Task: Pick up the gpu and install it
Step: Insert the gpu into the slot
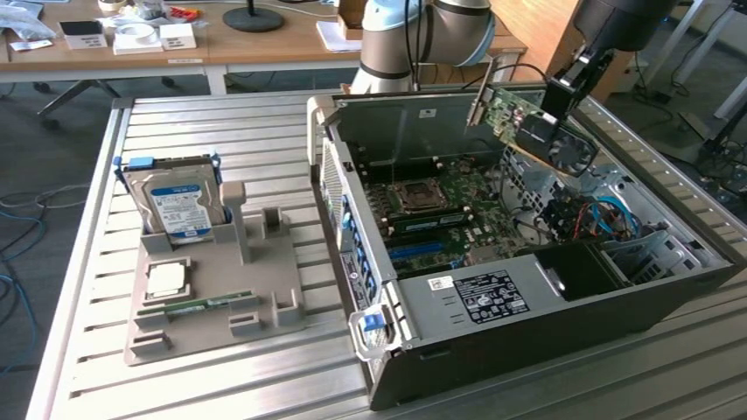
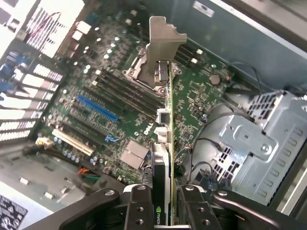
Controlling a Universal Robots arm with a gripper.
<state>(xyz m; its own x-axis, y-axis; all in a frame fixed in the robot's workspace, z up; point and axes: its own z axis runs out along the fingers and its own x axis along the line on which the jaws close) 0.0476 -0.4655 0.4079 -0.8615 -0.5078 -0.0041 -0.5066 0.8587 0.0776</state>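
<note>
The gpu (image 1: 513, 114) hangs tilted in the air above the open computer case (image 1: 513, 350), over the far right part of the motherboard (image 1: 450, 201). It is a green board with a dark fan face and a pale metal end bracket. My gripper (image 1: 558, 103) is shut on it from above. In the wrist view the gpu (image 2: 168, 139) is seen edge-on between my fingers (image 2: 139, 208), and its bracket (image 2: 162, 43) points away from me over the CPU socket. The card is clear of the board and touches no slot.
On the motherboard lie a blue slot (image 2: 98, 108) and a white slot (image 2: 72, 141). A metal drive cage (image 2: 259, 143) with cables stands beside the card. Left of the case, a grey fixture (image 1: 210, 297) carries a hard drive (image 1: 175, 201), a CPU (image 1: 167, 278) and a RAM stick (image 1: 198, 306).
</note>
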